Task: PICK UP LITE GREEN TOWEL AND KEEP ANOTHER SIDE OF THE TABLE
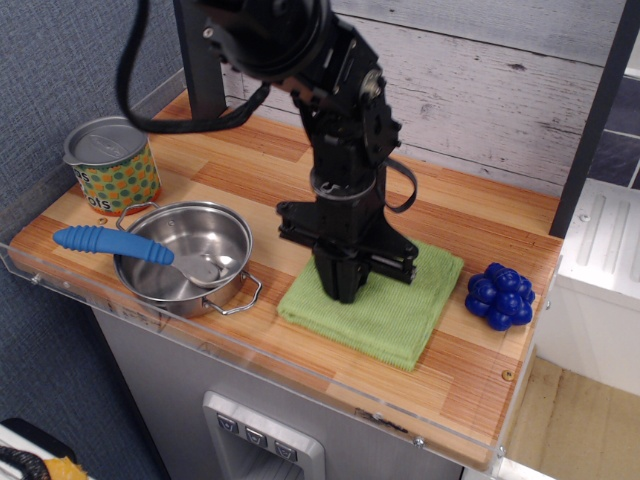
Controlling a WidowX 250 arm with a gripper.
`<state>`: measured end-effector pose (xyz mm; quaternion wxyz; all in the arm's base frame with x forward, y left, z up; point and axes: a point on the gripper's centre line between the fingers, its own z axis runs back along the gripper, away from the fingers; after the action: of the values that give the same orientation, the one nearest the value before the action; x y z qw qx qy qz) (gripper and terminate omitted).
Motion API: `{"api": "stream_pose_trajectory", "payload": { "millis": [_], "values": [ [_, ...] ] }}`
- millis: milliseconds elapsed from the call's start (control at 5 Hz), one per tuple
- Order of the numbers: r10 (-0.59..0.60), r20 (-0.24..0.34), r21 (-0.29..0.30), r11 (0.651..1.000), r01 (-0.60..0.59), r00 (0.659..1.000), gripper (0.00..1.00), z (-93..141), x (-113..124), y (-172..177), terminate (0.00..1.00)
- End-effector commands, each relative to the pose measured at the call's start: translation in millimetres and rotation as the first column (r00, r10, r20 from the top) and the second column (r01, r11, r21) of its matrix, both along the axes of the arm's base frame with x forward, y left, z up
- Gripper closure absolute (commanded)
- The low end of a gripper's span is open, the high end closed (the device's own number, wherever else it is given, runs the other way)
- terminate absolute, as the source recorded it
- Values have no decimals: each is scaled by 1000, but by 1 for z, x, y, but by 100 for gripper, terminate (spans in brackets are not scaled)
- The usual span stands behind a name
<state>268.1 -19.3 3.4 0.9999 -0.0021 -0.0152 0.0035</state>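
The lite green towel lies flat on the striped wooden table, right of centre and close to the front edge. My black gripper points straight down onto the towel's left-middle part. Its fingers stand together with their tips pressed into the cloth. The cloth under the tips is hidden.
A steel pot with a blue-handled spoon stands at the front left, close to the towel's left edge. A patterned can is behind it. A blue knobbly ball sits right of the towel. A clear acrylic rim lines the front.
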Motion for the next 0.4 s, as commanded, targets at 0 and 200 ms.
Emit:
{"api": "stream_pose_trajectory", "payload": {
  "millis": [0,200],
  "values": [
    [-49,-53,16,999,50,997,100,0,-32,-3,0],
    [-52,-34,14,999,52,998,100,5,-30,-1,0]
  ]
}}
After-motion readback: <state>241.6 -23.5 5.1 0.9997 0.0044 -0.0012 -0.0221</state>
